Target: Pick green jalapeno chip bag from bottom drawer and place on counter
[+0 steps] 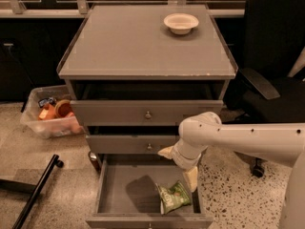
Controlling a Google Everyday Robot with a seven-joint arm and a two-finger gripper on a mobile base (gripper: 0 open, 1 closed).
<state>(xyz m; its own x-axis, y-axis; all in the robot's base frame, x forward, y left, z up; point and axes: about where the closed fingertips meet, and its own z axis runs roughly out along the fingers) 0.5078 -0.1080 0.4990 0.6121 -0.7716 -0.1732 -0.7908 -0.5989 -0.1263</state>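
Note:
The green jalapeno chip bag (172, 196) lies flat in the front right of the open bottom drawer (119, 190). My gripper (179, 166) hangs over the drawer's right rear, just above and behind the bag, not touching it. Its cream fingers (191, 178) are spread apart and hold nothing. My white arm reaches in from the right. The counter (138, 42) is the grey top of the cabinet above.
A white bowl (181, 23) sits at the back right of the counter. The two upper drawers (147, 113) stand slightly pulled out. A clear bin of items (50, 116) is on the floor at left, a black chair (271, 75) at right, a black bar (35, 194) lower left.

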